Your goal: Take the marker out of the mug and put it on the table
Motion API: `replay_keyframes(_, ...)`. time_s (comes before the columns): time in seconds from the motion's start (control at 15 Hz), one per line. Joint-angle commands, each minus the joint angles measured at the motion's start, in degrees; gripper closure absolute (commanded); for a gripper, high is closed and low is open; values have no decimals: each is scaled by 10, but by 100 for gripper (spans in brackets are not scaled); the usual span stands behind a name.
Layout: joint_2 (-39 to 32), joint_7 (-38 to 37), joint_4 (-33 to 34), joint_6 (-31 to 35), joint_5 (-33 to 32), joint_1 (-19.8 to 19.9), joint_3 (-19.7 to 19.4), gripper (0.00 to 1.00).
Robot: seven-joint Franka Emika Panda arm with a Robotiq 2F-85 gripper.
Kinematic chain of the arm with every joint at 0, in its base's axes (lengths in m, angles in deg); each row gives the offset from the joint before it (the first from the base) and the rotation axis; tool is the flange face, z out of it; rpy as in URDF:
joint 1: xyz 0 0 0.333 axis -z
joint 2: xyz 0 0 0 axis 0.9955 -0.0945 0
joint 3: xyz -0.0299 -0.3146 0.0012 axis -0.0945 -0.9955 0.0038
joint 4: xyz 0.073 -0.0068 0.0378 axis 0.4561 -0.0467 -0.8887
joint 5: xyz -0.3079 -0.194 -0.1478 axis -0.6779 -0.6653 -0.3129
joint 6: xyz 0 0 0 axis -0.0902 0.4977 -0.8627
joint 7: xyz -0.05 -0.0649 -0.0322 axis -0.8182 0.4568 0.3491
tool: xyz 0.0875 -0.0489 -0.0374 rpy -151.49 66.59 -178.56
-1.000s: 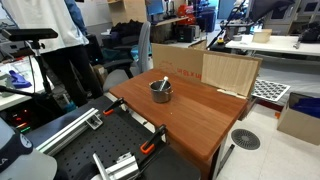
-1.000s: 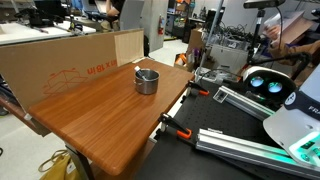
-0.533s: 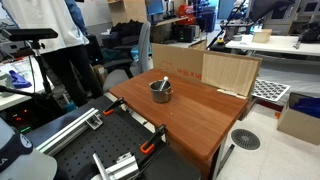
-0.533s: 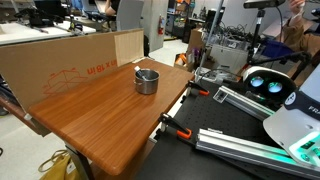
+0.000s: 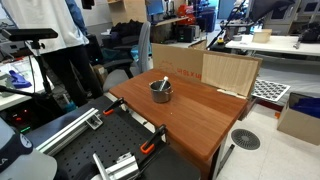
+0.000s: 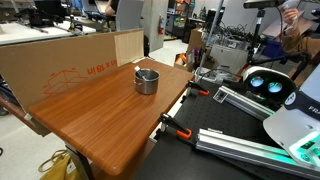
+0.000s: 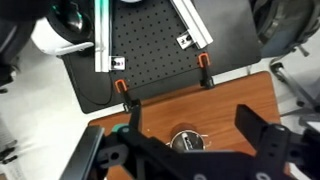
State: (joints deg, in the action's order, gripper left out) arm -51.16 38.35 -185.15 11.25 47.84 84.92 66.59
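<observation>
The grey metal mug [image 5: 160,91] stands on the reddish-brown table [image 5: 200,115] about midway between its near and far edges; it also shows in an exterior view [image 6: 147,81]. The marker [image 5: 166,82] leans inside it with its lighter end over the rim. In the wrist view the mug [image 7: 185,141] lies low in the middle, half hidden by the gripper body, with the marker [image 7: 181,142] inside. My gripper [image 7: 190,118] is open and empty, high above the table [image 7: 220,100], its two dark fingers either side of the mug. The gripper does not show in either exterior view.
A cardboard box [image 5: 178,60] and a pale plywood panel [image 5: 230,72] stand along the table's back edge. Orange clamps [image 7: 121,88] hold the table's near edge by a black perforated board [image 7: 150,45]. A person [image 5: 62,40] stands behind.
</observation>
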Motion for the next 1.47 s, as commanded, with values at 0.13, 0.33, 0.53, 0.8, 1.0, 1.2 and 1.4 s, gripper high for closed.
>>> replay_keyframes(0.13,-61,-12,-1,82,-5,11,11,0)
replay_keyframes(0.33,-93,-16,-19,177,-23,10,16,0)
replay_keyframes(0.53,-131,-11,-31,250,-46,7,19,0)
replay_keyframes(0.8,-189,1,-41,334,-76,3,19,0)
replay_keyframes(1.0,-236,-4,-37,379,-106,3,22,0)
replay_keyframes(1.2,-284,0,-27,404,-123,0,20,0)
replay_keyframes(1.4,-331,-10,-16,429,-146,-4,20,0)
